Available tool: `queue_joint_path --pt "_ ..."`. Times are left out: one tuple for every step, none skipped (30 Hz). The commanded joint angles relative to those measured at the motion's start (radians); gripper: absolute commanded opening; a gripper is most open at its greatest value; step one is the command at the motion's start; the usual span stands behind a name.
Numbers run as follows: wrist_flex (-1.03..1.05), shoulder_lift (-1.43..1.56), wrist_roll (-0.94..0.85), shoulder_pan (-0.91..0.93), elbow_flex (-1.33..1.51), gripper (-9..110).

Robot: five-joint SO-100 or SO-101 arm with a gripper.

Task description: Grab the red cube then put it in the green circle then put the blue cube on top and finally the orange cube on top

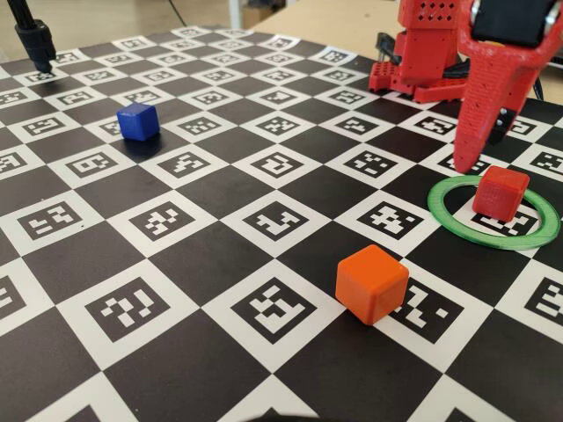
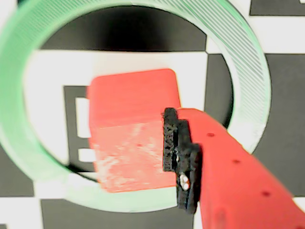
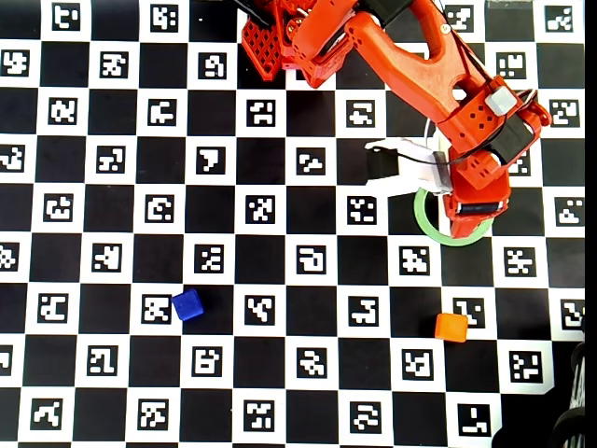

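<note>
Red cube (image 1: 500, 192) sits inside the green circle (image 1: 449, 216), seen in fixed and wrist views; overhead, the arm (image 3: 420, 65) covers it and only the ring's lower arc shows. Gripper (image 1: 479, 149) hangs just behind the cube; wrist view shows one black-padded finger (image 2: 181, 157) at its side, other finger unseen, so can't tell jaw state. Orange cube (image 1: 371, 283) lies near the ring, in front of it in fixed view; blue cube (image 1: 137, 121) well apart on the checkered board (image 1: 220, 193). Nothing lies between.
</note>
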Motion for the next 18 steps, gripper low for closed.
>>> queue_joint_path --pt "0.067 0.155 -0.054 0.066 -0.118 31" --pt "0.087 0.163 -0.078 0.084 -0.126 31" --pt "0.109 0.169 -0.103 0.106 -0.133 31" --pt "0.126 0.175 -0.130 0.129 -0.135 31" --pt "0.137 0.181 -0.155 0.153 -0.135 31" --pt "0.147 0.186 -0.172 0.181 -0.135 31" --pt "0.155 0.190 -0.193 0.210 -0.135 30" --pt "0.164 0.195 -0.210 0.236 -0.135 30" --pt "0.173 0.201 -0.236 0.265 -0.135 30" --pt "0.184 0.209 -0.268 0.295 -0.135 30" --pt "0.189 0.216 -0.291 0.325 -0.135 30" --pt "0.193 0.225 -0.318 0.356 -0.137 31" --pt "0.196 0.233 -0.348 0.385 -0.140 31" --pt "0.201 0.241 -0.379 0.414 -0.144 31" --pt "0.202 0.247 -0.413 0.445 -0.147 31" --pt "0.199 0.253 -0.445 0.477 -0.149 31" --pt "0.196 0.256 -0.476 0.508 -0.153 31" --pt "0.195 0.258 -0.506 0.537 -0.158 31"
